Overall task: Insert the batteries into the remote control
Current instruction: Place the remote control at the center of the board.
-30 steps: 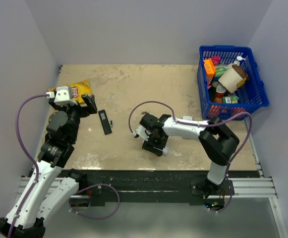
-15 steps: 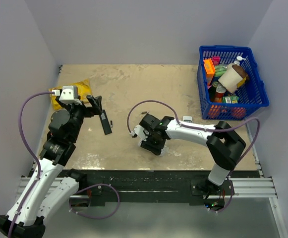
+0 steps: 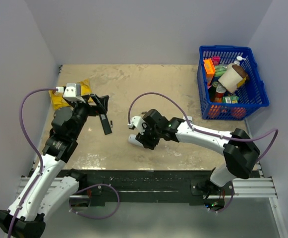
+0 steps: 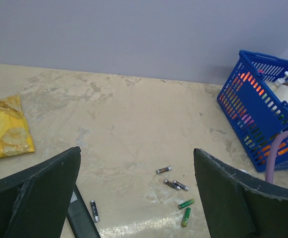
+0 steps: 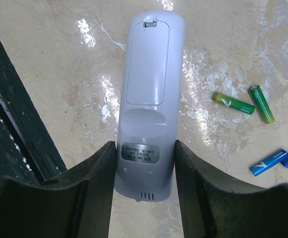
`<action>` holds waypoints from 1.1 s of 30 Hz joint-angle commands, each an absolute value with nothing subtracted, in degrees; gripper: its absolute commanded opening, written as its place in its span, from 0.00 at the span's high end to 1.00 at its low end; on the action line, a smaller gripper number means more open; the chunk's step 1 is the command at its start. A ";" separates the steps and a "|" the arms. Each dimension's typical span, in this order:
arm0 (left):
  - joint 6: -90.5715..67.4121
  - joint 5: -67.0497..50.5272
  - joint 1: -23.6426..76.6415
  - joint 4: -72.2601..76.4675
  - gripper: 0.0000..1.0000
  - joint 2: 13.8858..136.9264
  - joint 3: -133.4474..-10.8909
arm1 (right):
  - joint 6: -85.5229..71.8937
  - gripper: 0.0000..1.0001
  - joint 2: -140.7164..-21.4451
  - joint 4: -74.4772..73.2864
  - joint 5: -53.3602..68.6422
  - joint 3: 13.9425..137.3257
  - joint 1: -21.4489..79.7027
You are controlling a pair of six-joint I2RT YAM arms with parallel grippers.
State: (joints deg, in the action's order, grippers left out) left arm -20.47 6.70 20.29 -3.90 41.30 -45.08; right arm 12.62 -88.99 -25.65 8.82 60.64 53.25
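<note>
The white remote control (image 5: 148,94) is off the table, back up with its cover on, label end between my right gripper's (image 5: 144,145) jaws, which press on both its sides. In the top view its white end (image 3: 133,140) sticks out left of the right gripper (image 3: 142,134). Two green batteries (image 5: 233,102) lie on the table just right of the remote, and also show in the left wrist view (image 4: 186,210). My left gripper (image 4: 136,151) is open and empty, held above the table near the black remote (image 3: 104,123).
Blue cells (image 5: 268,161) lie right of the right gripper. Dark cells (image 4: 172,178) lie mid-table, one more (image 4: 94,210) beside the black remote (image 4: 82,220). A yellow chip bag (image 3: 59,96) is far left. A blue basket (image 3: 231,79) of goods stands back right.
My right gripper has risen off the table and moved left with the white remote in it. My left gripper has swung a little to the right, towards the table's middle.
</note>
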 commanded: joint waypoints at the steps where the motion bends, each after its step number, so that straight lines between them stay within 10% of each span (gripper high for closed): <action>1: -22.76 6.41 20.48 -0.97 0.00 41.57 -45.44 | 12.57 1.00 -90.08 -23.29 9.41 59.07 53.44; 15: -21.36 11.60 20.48 -2.02 0.00 41.22 -45.35 | 13.01 1.00 -98.52 -31.99 2.64 62.13 53.61; 26: -19.51 13.71 20.48 -3.69 0.00 39.82 -45.00 | 12.22 0.40 -103.09 -35.42 -1.06 65.83 54.93; 33: -18.72 14.85 20.39 -4.66 0.00 38.59 -44.91 | 11.08 0.30 -106.52 -34.19 -1.40 68.81 56.86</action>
State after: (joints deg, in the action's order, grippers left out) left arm -20.38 13.32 20.29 -5.32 39.75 -45.08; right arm 12.03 -104.60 -34.81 0.27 66.57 55.64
